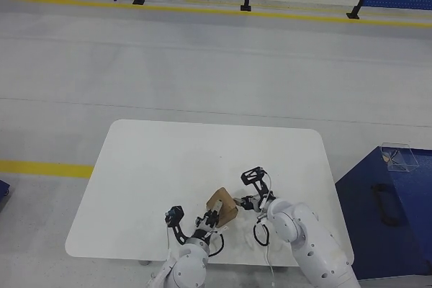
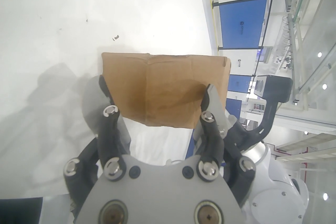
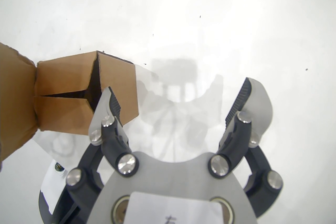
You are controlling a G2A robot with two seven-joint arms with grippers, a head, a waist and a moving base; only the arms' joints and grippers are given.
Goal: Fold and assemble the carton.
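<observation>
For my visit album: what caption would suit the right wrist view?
Open jaws above a white table, next to a brown carton with its end folded almost shut.

Arms [image 1: 306, 241]: glossy white shells, rounded joints, black cables [image 1: 261, 234] looped at the wrists. Left gripper [image 2: 157, 88] and right gripper [image 3: 178, 89] are the same build: grey palm plate, black linkages, shiny round pins [image 3: 126, 160], silver fingers with black ribbed pads [image 3: 237, 101]. White label [image 3: 174, 206] on the right plate.

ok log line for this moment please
left gripper: opening at carton | right gripper: open, beside carton's flap end | table: carton near robot-side edge
</observation>
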